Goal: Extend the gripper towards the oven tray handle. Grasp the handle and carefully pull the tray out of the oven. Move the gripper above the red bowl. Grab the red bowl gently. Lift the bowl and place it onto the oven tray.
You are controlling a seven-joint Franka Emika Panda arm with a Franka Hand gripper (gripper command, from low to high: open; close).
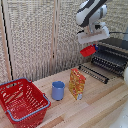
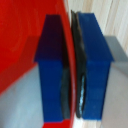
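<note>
Red plastic is filling one side of the wrist view: the rim of the red bowl (image 2: 30, 35) is running edge-on between the two dark blue fingertips (image 2: 95, 65), which are pressing against it from both sides. The gripper (image 1: 91, 46) is therefore clamped on the bowl wall, with only the thickness of that wall separating the pads.

In the exterior view the bowl (image 1: 88, 50) is hanging directly beneath the gripper, tilted, and well clear of the wooden table (image 1: 100, 107). The tray (image 1: 95, 73) is lying below the tool and slightly toward the exterior view's right, already drawn out from the oven (image 1: 114, 52). Its long axis is running parallel to the oven's front edge, and its near end is sitting just beyond an upright snack box (image 1: 76, 84).

Judged from this layout, the placing step is in progress: the coming move calls for carrying the bowl to the right, over the dark oven, still held high, so that the bowl base can then meet the bars flat. The tilt of the bowl is the main risk, since a rim-first contact may tip it.
</note>
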